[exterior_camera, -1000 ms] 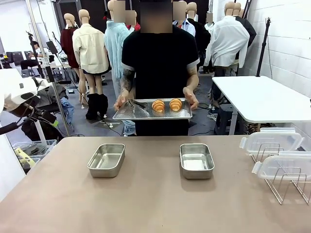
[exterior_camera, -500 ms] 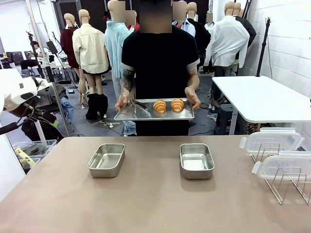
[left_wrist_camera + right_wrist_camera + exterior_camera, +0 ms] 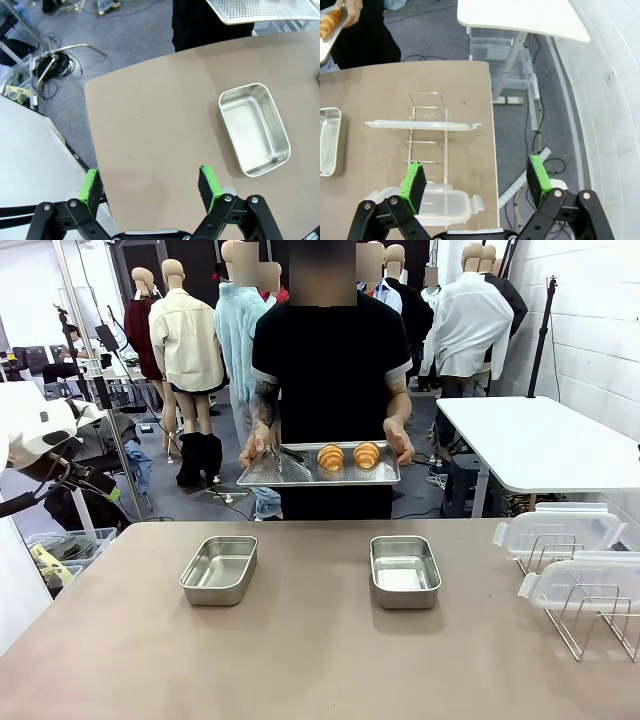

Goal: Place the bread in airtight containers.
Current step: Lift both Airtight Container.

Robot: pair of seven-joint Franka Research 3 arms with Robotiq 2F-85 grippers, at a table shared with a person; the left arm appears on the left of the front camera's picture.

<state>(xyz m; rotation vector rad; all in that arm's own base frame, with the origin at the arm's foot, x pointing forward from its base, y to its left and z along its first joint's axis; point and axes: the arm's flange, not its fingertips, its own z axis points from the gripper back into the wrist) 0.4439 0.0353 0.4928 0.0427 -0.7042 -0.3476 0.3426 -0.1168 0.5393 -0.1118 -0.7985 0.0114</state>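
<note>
While left hand (image 3: 150, 182) and right hand (image 3: 476, 181) gape, glossy croissants (image 3: 331, 456) sit on perforated tray (image 3: 300, 477).

The tan table (image 3: 300, 660) carries a stainless-steel pan (image 3: 219, 569) left of its middle and a second pan (image 3: 404, 570) right of its middle. Both are open, empty and well apart, each with a short end towards the far edge. At the table's right end stands a wire rack (image 3: 590, 625) holding two clear lids, one lid (image 3: 555, 530) farther back and the other lid (image 3: 580, 585) nearer. Beyond the far edge, off the table, a person (image 3: 330, 360) holds a perforated metal tray (image 3: 290, 476) bearing tongs (image 3: 283, 455) and a croissant (image 3: 331, 456) beside a second croissant (image 3: 366, 454).
</note>
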